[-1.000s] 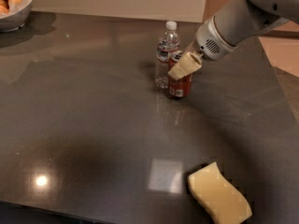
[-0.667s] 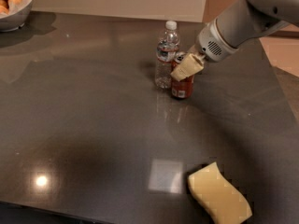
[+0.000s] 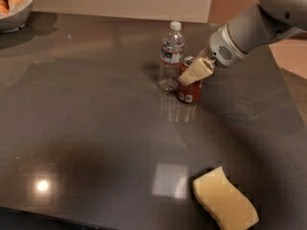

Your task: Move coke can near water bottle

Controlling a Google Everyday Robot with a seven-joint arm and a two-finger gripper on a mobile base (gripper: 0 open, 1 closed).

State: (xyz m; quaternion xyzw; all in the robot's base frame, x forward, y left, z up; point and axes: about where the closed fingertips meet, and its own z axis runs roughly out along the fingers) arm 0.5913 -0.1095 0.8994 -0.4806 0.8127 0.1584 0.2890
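Note:
The coke can (image 3: 190, 91), dark red with a silver top, stands upright on the dark table just right of the water bottle (image 3: 171, 56), almost touching it. The bottle is clear, with a white cap and a red and white label band, and is taller than the can. My gripper (image 3: 194, 72) reaches in from the upper right. Its cream fingers (image 3: 197, 70) are open at the can's upper part and hide part of its top.
A yellow sponge (image 3: 224, 201) lies near the front right of the table (image 3: 96, 119). A bowl of round orange-tan items (image 3: 13, 4) sits at the back left corner. The table's right edge runs diagonally behind my arm (image 3: 249, 30).
The gripper and the coke can have shifted slightly to the right together. The bottle and the sponge have not moved.

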